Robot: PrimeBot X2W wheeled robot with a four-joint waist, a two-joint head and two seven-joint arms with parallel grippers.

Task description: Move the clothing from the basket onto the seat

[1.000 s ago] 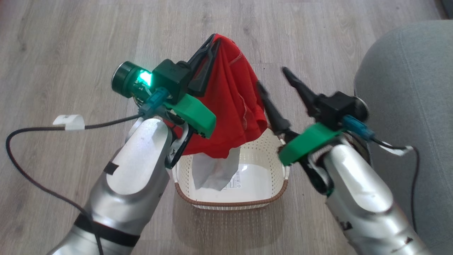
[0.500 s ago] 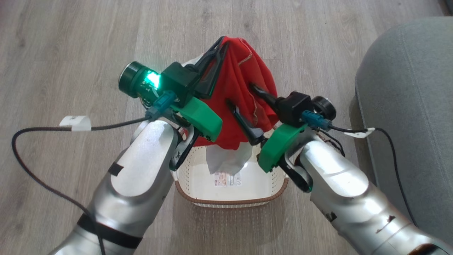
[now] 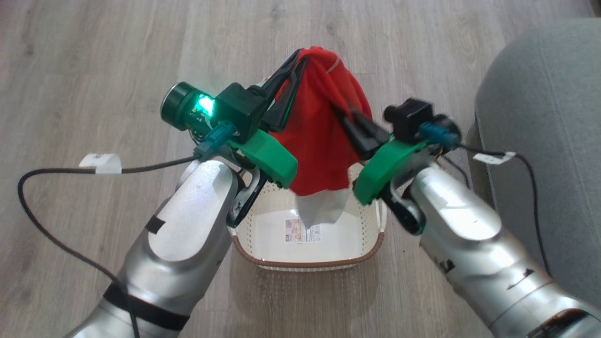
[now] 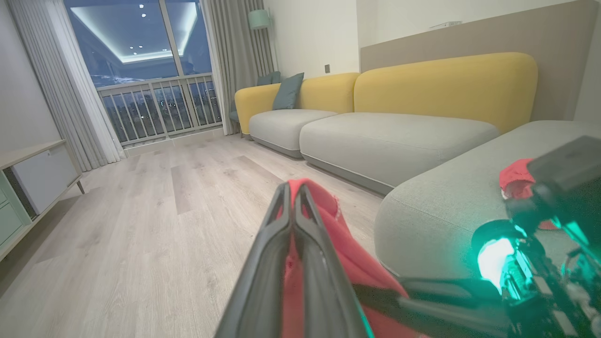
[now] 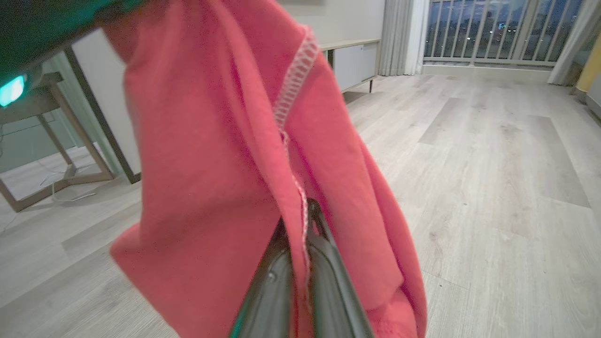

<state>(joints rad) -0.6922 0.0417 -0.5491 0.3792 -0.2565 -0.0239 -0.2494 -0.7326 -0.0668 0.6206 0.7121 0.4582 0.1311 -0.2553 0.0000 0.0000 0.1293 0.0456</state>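
Observation:
A red garment of the clothing (image 3: 319, 136) hangs above the cream basket (image 3: 305, 265), its white part dangling just over the basket floor. My left gripper (image 3: 298, 54) is shut on the garment's top edge; in the left wrist view its fingertips (image 4: 291, 188) pinch red cloth (image 4: 342, 253). My right gripper (image 3: 340, 115) is shut on the garment's right side, and its fingers (image 5: 305, 211) clamp a white-stitched hem of the cloth (image 5: 211, 141). The grey seat (image 3: 540, 117) lies to the right. Another red piece (image 4: 516, 176) rests on the seat (image 4: 446, 197).
A black cable (image 3: 47, 234) loops over the wooden floor on the left. A sticker (image 3: 303, 231) shows on the basket floor. Yellow-backed sofa sections (image 4: 399, 136) stand further off, with a low cabinet (image 4: 37, 173) by the window and a table frame (image 5: 47, 141) behind the garment.
My right gripper swung in from the right, open, and shut on the garment's right side. The garment's white end stayed over the basket.

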